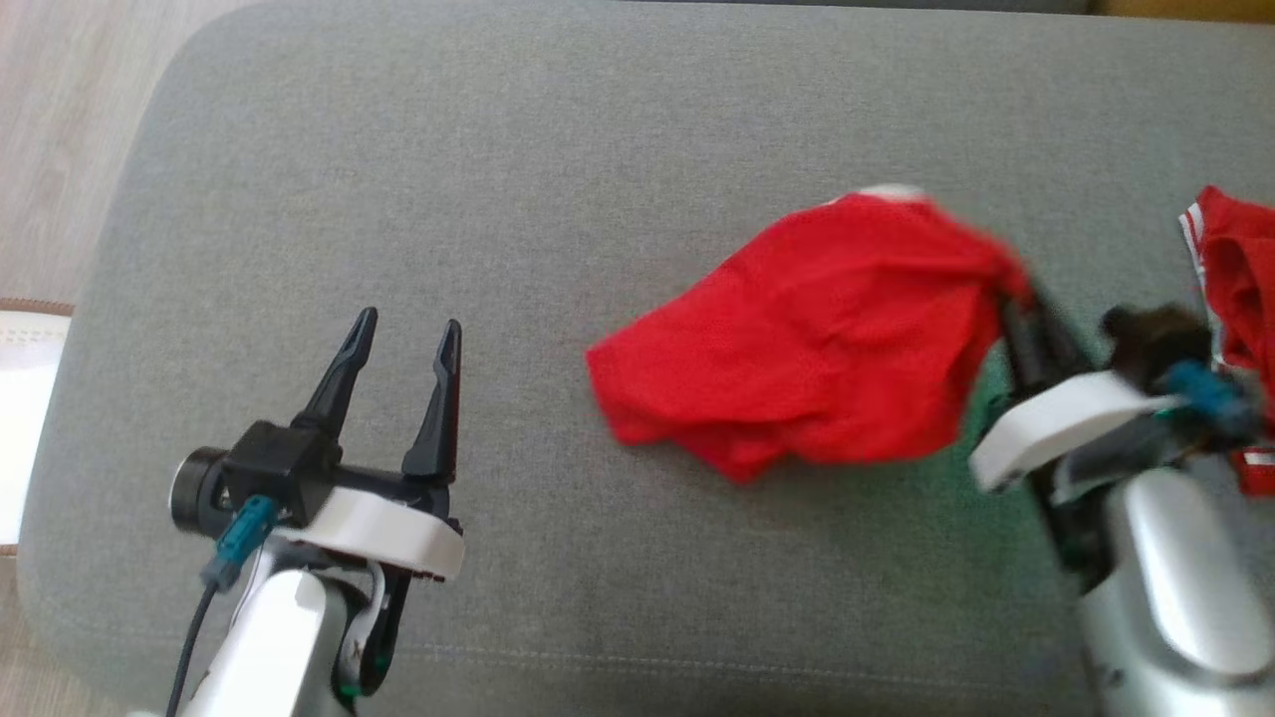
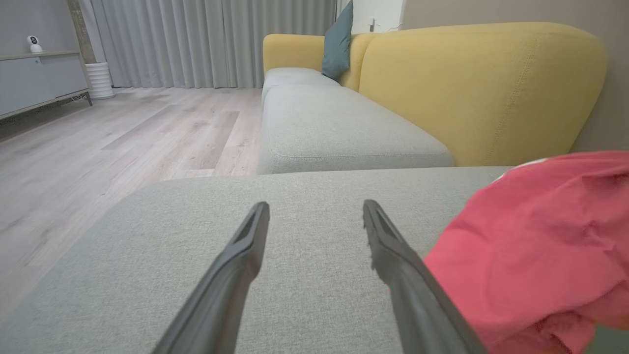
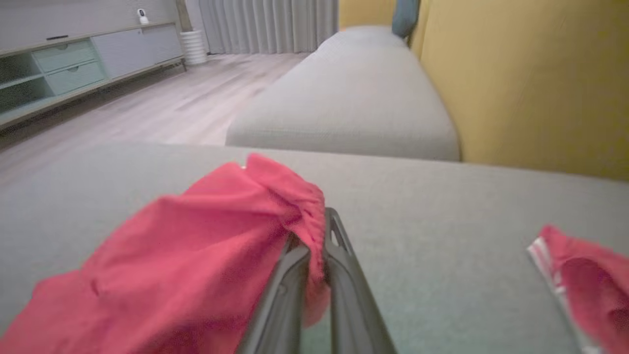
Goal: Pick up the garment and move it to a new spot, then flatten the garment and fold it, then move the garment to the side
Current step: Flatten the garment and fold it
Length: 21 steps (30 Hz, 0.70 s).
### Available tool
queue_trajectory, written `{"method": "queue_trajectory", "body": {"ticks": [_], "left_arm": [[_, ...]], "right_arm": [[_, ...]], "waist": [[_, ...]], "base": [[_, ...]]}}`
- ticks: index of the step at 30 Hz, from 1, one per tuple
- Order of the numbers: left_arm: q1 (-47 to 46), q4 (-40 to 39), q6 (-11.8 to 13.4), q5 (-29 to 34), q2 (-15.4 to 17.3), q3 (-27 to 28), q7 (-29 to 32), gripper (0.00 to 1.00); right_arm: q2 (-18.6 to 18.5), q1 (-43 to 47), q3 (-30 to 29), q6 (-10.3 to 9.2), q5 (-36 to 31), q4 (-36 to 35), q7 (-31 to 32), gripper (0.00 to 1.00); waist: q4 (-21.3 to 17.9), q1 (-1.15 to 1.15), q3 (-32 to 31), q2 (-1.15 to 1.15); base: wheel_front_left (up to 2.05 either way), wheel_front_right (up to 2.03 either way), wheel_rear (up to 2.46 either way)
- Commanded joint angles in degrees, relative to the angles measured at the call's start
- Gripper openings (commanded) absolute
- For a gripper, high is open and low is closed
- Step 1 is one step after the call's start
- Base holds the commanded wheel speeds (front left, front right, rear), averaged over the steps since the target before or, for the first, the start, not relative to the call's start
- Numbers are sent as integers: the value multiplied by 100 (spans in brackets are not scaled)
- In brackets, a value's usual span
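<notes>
Head, garment (image 1: pixel 807 339): red, bunched, on the right half of the grey cushion (image 1: pixel 498 149); blurred at its right end.
Head, long axis: runs roughly along the cushion's length, tilted. The rounded loose end points to the cushion's left half; the gathered end points right.
Head, right gripper (image 1: pixel 1011 289): clenched on the garment's gathered right end.
Head, left gripper (image 1: pixel 410 321): fingers spread, nothing between them, over the cushion's left half, well apart from the garment.
Head, second red cloth (image 1: pixel 1235 289): white-striped edge, at the cushion's right edge, apart from the garment.
Left wrist, extra seen: the room beyond the cushion's far edge, with yellow sofa back (image 2: pixel 481 88), teal pillow (image 2: pixel 339 44), curtains (image 2: pixel 196 39) and wood floor (image 2: pixel 123 128).
Left wrist, garment: to the right of the open fingers, its loose end near the right finger; contact cannot be told.
Right wrist, grip detail: a puckered hem is pinched between the two closed fingers. The rest of the garment drapes down and left onto the cushion.
Right wrist, sideboard (image 3: pixel 73 64): beyond the cushion's left side; drawers shut, open shelf contents too dim to tell.
</notes>
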Motion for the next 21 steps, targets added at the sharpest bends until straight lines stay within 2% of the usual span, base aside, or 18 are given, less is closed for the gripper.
{"method": "queue_trajectory", "body": {"ticks": [1,4,8,15,16,18,21], "left_arm": [[-199,-167,-55,66,40,278,-69,100],[-189,-162,-93,85,5,308,-69,100],[-176,-138,-137,104,-35,322,-69,100],[-139,-60,-212,137,-92,367,-70,100],[-128,-50,-213,141,-93,383,-70,100],[-97,-23,-214,148,-95,410,-70,100],[-22,4,-213,160,-101,436,-70,100]], "right_arm": [[-135,-137,-15,22,-154,-468,54,0],[-296,81,-155,22,-329,-834,167,0],[-357,512,-273,22,-361,-909,392,0],[-103,1596,-434,22,-282,-823,666,0],[-53,1680,-466,22,-255,-840,655,12],[31,1802,-533,22,-217,-868,643,100],[108,1899,-540,22,-168,-976,514,100]], "waist": [[-27,0,-3,0],[-61,0,-1,0],[-69,0,-3,0],[-86,0,-16,0],[-99,0,-21,0],[-130,0,-49,0],[-167,0,-115,0]], "base": [[0,0,0],[0,0,0],[0,0,0],[0,0,0],[0,0,0],[0,0,0],[0,0,0]]}}
